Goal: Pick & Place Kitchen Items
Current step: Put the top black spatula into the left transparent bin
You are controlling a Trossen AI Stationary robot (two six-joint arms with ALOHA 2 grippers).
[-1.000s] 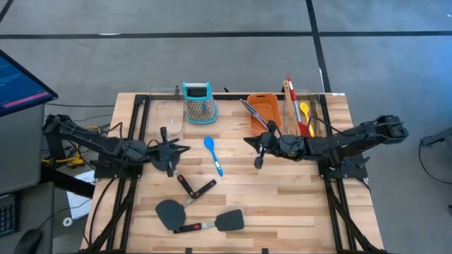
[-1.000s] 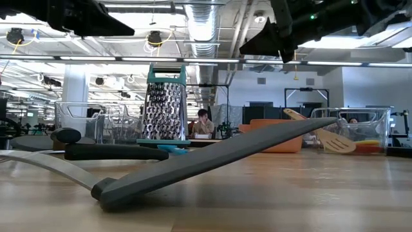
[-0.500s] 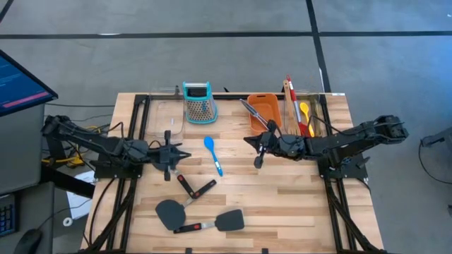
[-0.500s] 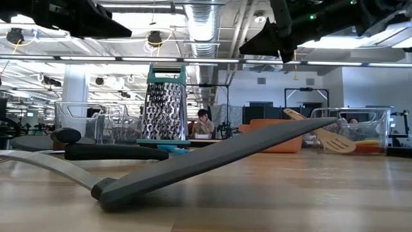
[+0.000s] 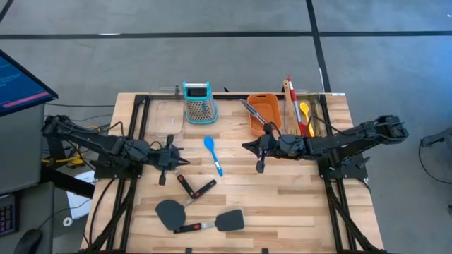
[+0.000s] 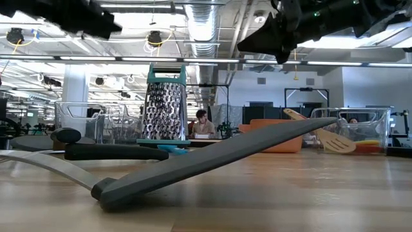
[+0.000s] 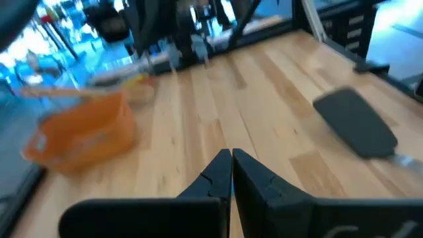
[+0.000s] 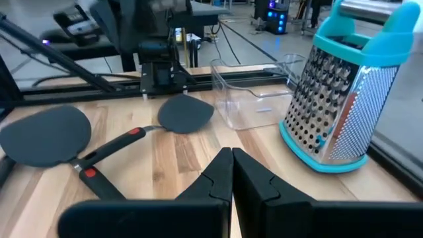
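A blue spoon (image 5: pixel 212 154) lies on the table's middle between my two grippers. Three black spatulas lie near the front: one (image 5: pixel 169 212), one (image 5: pixel 226 221) and a smaller one (image 5: pixel 198 189). Silver tongs (image 5: pixel 251 111) lean on the orange tub (image 5: pixel 266 113). Red and yellow spoons and a wooden turner stand in a clear bin (image 5: pixel 302 113) at the far right. My left gripper (image 5: pixel 169 158) is shut and empty left of the blue spoon; its fingers (image 7: pixel 231 173) meet above bare table. My right gripper (image 5: pixel 258 152) is shut and empty right of the spoon (image 8: pixel 231 168).
A teal-topped metal grater (image 5: pixel 198 101) stands at the far middle, and it also shows in the right wrist view (image 8: pixel 347 99). A clear empty container (image 5: pixel 167 116) stands left of it. In the low view a black spatula (image 6: pixel 212 161) lies close in front.
My left gripper has drawn back a little toward the table's near edge and turned about its own axis, staying shut. The utensils lie as before.
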